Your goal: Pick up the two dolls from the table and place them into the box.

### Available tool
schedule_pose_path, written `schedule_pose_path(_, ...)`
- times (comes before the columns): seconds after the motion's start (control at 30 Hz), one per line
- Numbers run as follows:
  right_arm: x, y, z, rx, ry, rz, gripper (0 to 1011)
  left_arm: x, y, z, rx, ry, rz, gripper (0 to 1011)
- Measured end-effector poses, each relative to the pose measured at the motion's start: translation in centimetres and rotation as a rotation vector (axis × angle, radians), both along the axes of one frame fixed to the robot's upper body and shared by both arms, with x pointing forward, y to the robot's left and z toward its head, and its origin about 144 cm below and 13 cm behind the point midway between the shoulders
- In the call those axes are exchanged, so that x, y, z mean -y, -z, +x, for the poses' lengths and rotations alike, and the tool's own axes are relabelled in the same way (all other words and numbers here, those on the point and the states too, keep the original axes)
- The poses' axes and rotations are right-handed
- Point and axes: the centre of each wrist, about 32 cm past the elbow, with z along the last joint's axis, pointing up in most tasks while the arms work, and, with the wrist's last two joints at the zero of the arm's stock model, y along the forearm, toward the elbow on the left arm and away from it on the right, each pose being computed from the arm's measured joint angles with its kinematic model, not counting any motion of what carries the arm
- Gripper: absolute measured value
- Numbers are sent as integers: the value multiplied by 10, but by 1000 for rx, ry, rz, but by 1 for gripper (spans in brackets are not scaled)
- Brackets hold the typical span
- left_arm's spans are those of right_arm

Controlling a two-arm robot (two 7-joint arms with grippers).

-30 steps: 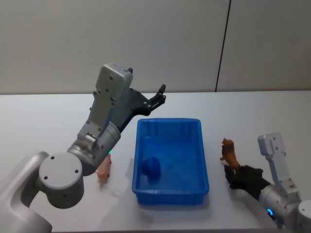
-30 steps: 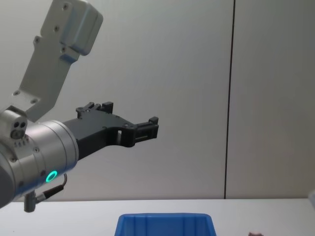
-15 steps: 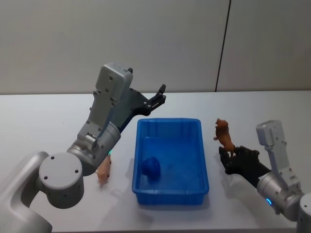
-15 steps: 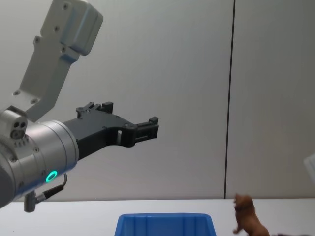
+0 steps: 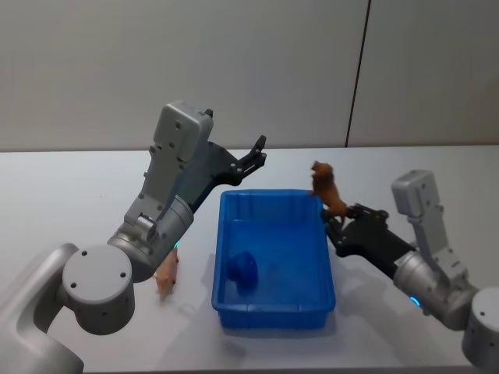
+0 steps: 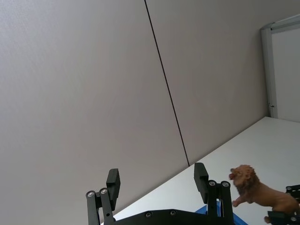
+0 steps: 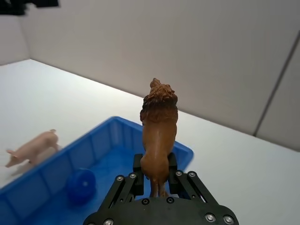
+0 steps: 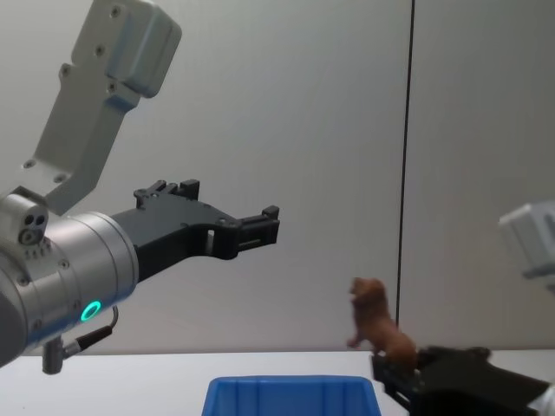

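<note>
A brown lion doll is held upright in the air, with my right gripper shut on its hind end, above the far right corner of the blue box. From the right wrist the lion rises out of the right gripper, with the box below it. A pink pig doll lies on the white table, just left of the box. My left gripper hangs open and high over the box's far left corner. The chest view has the lion over the box.
A blue ball lies inside the box, and it also shows as a blue ball from the right wrist, with the pig beyond the box wall. A grey wall with a dark vertical seam stands behind the table.
My right gripper has lifted the lion off the table and carried it up and left, to the box's far right corner. The left arm has not moved.
</note>
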Motion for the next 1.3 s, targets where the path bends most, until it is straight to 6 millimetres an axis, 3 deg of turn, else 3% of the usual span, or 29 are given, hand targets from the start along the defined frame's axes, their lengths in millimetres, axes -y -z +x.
schedule_pose_path(0.13, -8, -2, 8, 21, -64, 5, 266, 0, 0, 0, 0, 0, 0, 1001)
schedule_pose_path(0.27, -13, -3, 14, 29, -105, 8, 352, 0, 0, 0, 0, 0, 0, 1001)
schedule_pose_path(0.4, -19, -3, 21, 32, -145, 9, 520, 0, 0, 0, 0, 0, 0, 1001)
schedule_pose_path(0.87, -24, 0, 27, 21, -104, 5, 950, 0, 0, 0, 0, 0, 0, 1001)
schedule_pose_path(0.97, -21, 1, 24, 20, -67, 2, 1001, 0, 0, 0, 0, 0, 0, 1001)
schedule_pose_path(1.3, -12, 2, 14, 21, 54, -4, 1001, 0, 0, 0, 0, 0, 0, 1001)
